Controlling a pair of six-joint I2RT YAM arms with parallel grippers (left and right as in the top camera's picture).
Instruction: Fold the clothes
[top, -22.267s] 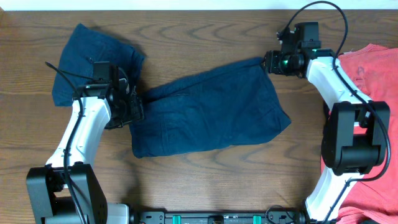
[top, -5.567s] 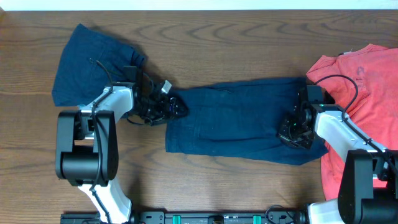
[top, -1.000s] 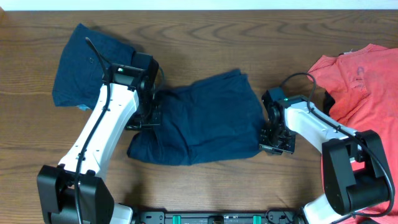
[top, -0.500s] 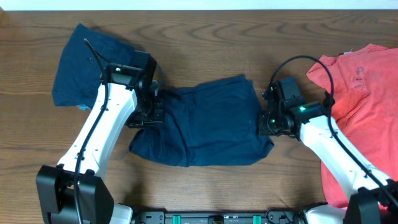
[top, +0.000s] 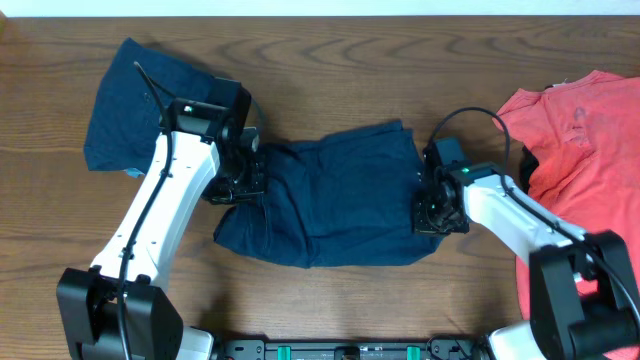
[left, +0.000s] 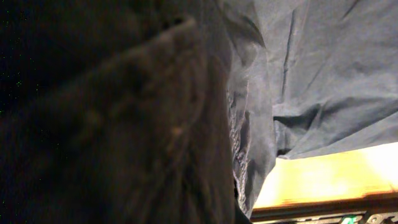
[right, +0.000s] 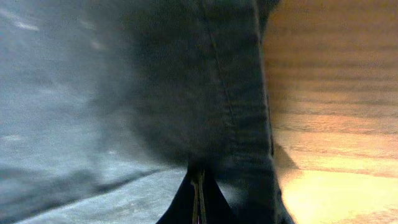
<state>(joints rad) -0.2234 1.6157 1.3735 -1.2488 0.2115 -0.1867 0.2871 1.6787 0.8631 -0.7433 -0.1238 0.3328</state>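
Dark navy shorts (top: 330, 205) lie crumpled across the middle of the table. My left gripper (top: 250, 180) sits at their left edge, shut on the cloth. In the left wrist view dark fabric (left: 311, 74) fills the picture and hides the fingers. My right gripper (top: 432, 205) is at the right edge of the shorts. In the right wrist view its fingertips (right: 198, 198) are pressed together, pinching a seamed fold of the shorts (right: 186, 93). A second pair of navy shorts (top: 135, 100) lies at the far left.
A red T-shirt (top: 580, 120) is spread at the right side, under the right arm's base. The wooden table (top: 330, 60) shows bare behind the shorts and in front of them. Its near edge runs by the arm bases.
The right gripper came down and moved across to the shorts' right edge, and that edge shifted with it. The left gripper rose and moved a little way across, still at the left edge.
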